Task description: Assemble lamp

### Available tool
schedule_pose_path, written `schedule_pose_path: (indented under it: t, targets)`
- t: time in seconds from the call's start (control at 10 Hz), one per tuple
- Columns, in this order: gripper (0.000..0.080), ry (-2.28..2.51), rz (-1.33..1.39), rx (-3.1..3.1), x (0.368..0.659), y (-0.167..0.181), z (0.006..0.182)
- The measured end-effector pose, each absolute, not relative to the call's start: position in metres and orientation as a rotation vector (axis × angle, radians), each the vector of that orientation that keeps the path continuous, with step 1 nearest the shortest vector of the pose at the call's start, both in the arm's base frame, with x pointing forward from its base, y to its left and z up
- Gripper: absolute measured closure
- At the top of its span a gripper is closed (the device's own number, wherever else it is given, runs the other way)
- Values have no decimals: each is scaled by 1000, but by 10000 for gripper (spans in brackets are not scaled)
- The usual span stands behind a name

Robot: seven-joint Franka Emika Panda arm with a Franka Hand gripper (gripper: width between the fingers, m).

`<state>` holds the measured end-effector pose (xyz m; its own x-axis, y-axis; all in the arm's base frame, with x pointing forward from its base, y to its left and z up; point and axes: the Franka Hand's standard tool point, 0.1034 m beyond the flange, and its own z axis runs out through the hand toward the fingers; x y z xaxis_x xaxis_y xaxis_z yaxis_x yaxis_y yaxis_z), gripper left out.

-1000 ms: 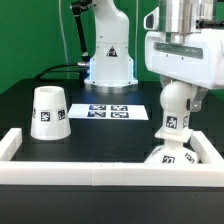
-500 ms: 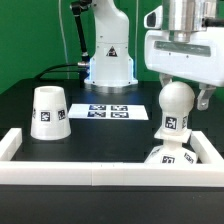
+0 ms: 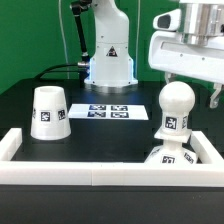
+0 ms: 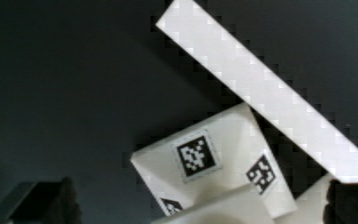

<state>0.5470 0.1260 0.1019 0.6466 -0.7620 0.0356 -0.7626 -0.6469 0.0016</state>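
Note:
The white ball-shaped bulb (image 3: pixel 175 108) stands upright, neck down, on the small square tagged base (image 3: pixel 170 158) at the exterior view's right. My gripper (image 3: pixel 192 88) hangs just beside the bulb's top, open and holding nothing, with one finger (image 3: pixel 215 95) to the bulb's right. In the wrist view the base (image 4: pixel 202 155) and the blurred top of the bulb (image 4: pixel 274 208) lie between my dark fingers (image 4: pixel 43 200). The truncated-cone shade (image 3: pixel 48 112) stands apart on the exterior view's left.
The marker board (image 3: pixel 108 111) lies flat at mid-table. A long white border bar (image 3: pixel 100 172) runs along the front with side pieces, and it also shows in the wrist view (image 4: pixel 265 80). The arm's own pedestal (image 3: pixel 108 62) stands behind.
My gripper has let go of the bulb and moved sideways from around it to just beside its top. The bulb stays standing on the base.

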Motion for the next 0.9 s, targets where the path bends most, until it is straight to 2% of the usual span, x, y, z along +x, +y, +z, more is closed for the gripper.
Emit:
schedule_pose_path:
  t: [0.3,0.5,0.7,0.9]
  targets:
    - [101,-1305,52,2841,548,129,103]
    - [101,-962,79,2965,543,120,108]
    - [101,-716,148,3055,533,94,114]
    - [101,-525,204,3111,519,53,117]
